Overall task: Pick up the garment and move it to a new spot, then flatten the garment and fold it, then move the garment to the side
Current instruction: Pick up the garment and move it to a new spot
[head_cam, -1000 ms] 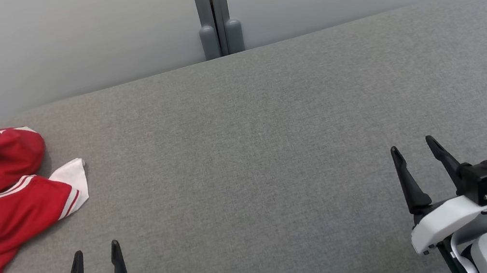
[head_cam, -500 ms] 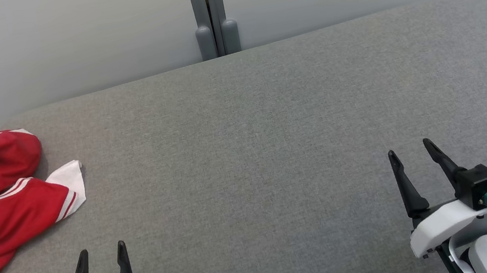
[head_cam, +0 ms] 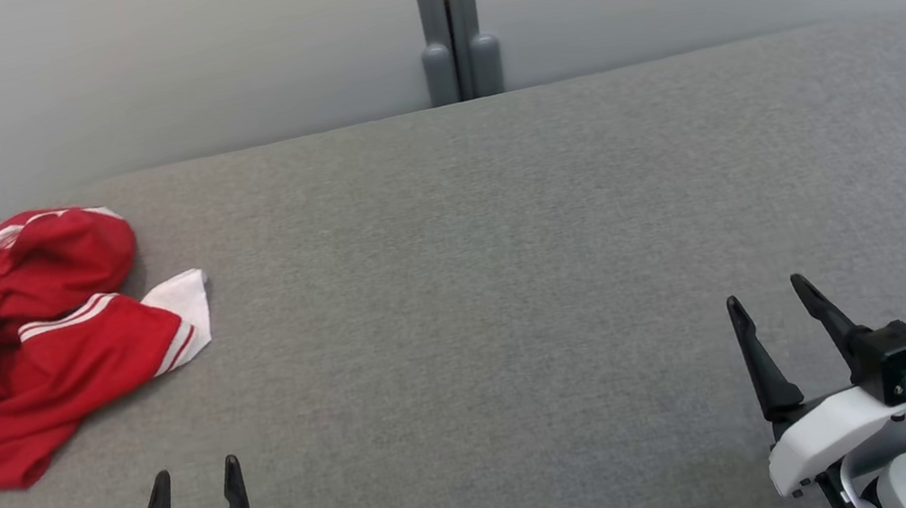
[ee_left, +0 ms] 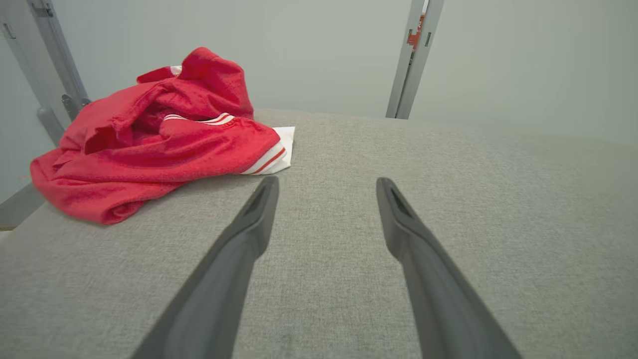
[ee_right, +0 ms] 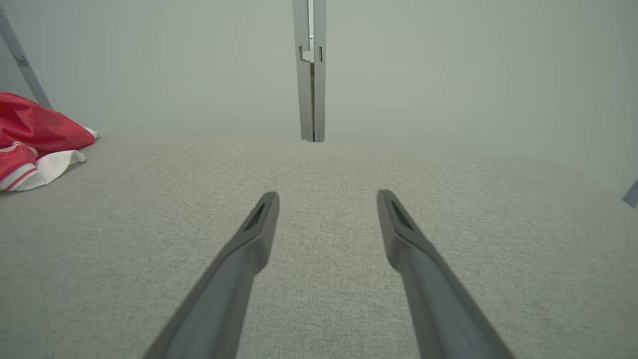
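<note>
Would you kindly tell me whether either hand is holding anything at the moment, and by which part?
Nothing is held. The left hand and right hand are both open and empty; the red garment lies crumpled on the grey surface, apart from both.

A robotics test booth or lab is suggested rather than a home. The work surface is a broad desk (head_cam: 512, 281) upholstered in plain grey fabric, with rounded far corners. It is closed off behind by pale, frosted partition panels (head_cam: 115, 71), joined at a grey metal post (head_cam: 449, 9) with capped feet. A slanted grey frame strut (ee_left: 62, 55) is seen at the left side, behind a crumpled red jersey (head_cam: 23, 349).
</note>
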`<state>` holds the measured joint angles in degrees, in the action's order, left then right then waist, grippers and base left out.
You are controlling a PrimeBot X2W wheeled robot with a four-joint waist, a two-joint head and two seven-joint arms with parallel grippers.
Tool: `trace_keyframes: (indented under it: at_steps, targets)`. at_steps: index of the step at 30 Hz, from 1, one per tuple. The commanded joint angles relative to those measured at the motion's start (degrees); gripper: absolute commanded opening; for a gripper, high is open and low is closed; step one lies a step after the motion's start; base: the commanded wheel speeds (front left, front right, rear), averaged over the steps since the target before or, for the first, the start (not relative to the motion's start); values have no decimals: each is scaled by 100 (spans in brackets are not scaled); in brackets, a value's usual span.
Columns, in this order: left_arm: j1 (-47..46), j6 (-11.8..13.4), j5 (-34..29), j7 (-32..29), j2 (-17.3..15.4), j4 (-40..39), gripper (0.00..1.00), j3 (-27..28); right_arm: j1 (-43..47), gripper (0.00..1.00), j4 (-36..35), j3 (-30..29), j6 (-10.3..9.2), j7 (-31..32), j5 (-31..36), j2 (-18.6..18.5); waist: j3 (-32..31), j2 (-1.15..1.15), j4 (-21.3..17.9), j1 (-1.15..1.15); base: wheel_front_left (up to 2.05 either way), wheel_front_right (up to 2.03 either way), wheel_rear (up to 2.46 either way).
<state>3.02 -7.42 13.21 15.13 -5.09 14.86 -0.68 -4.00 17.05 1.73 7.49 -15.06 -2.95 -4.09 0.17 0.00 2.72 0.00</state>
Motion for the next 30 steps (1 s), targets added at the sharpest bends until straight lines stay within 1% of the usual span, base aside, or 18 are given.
trace_keyframes:
  at_steps: [1,8,10,13,16,19,23,27,30]
  targets:
    - [75,-5,-24,3,-43,13,100,-2,54,100,12,7,0,-18,-39,0,-95,0,516,0,0,0,0]
    - [273,-1,-35,3,-108,65,100,112,110,100,74,184,0,-18,-126,48,-258,0,1694,0,0,0,0]
    - [365,-1,-32,3,-120,53,100,190,59,100,96,279,0,-18,-162,67,-288,0,1969,0,0,0,0]
    - [487,-1,-16,3,-125,47,100,250,-19,100,122,397,0,-18,-199,78,-307,0,2266,0,0,0,0]
    - [592,-1,8,3,-126,49,100,321,-55,100,165,549,0,-18,-223,91,-314,0,2432,0,0,0,0]
    - [636,-2,19,3,-92,4,100,332,-62,100,178,624,-1,-18,-242,100,-278,0,2475,0,0,0,0]
    - [379,-2,85,3,-43,-66,100,183,-137,100,179,681,-1,-18,-172,88,-24,0,2325,0,0,0,0]
    - [-82,-2,202,3,-23,-60,100,-85,-397,100,155,695,-1,-18,-78,-24,516,0,2008,0,0,0,0]
    - [-730,-2,420,3,17,108,100,-400,-732,100,86,695,-1,-19,32,-168,1188,0,1708,0,0,0,0]
